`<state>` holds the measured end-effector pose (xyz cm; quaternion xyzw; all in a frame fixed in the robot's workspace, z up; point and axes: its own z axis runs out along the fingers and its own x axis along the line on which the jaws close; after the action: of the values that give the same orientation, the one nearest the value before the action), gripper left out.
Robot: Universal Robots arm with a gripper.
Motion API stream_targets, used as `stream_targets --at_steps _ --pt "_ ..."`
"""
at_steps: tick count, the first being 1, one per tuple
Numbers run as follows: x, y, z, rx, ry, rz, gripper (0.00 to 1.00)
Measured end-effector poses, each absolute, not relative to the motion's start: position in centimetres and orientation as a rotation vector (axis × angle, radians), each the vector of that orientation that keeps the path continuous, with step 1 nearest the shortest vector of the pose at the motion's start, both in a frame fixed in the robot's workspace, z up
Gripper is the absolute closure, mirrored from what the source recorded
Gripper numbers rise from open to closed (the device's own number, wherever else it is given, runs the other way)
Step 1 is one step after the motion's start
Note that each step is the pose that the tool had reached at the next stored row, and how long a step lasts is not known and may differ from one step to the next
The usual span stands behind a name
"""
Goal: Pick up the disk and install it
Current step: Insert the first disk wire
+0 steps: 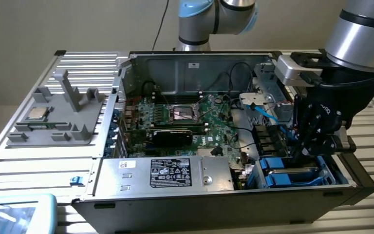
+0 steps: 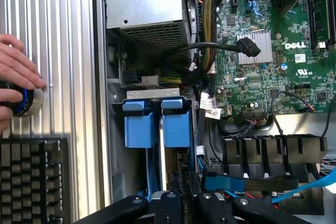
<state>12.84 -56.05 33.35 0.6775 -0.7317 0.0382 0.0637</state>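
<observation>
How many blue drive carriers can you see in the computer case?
2. In the wrist view, one blue carrier and a second sit side by side in the drive bay beside the motherboard. More may be hidden under the end effector.

End effector [image 1: 310,141] above the drive bay, fingertips at the top of the bay. Disk [image 2: 157,129] mostly buried in the bay, label unseen, blue carrier tabs alone exposed. Hand [image 2: 16,80] cut by the frame edge. Keyboard [image 2: 31,179] cropped at the corner.
</observation>
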Motion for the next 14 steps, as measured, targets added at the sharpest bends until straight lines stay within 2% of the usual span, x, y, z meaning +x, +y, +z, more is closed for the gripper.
stream_targets --at_steps 6,7,8,10,11,14 --pt "12.8 -56.0 33.2 2.042 -2.214 0.115 0.84" --pt "12.8 -56.1 33.2 2.042 -2.214 0.115 0.83" --pt "12.8 -56.0 33.2 2.042 -2.214 0.115 0.77" --pt "12.8 -56.0 33.3 2.041 -2.214 0.115 0.77" --pt "12.8 -56.0 33.5 2.041 -2.214 0.115 0.70" --pt "12.9 -56.0 34.4 2.041 -2.214 0.115 0.70"
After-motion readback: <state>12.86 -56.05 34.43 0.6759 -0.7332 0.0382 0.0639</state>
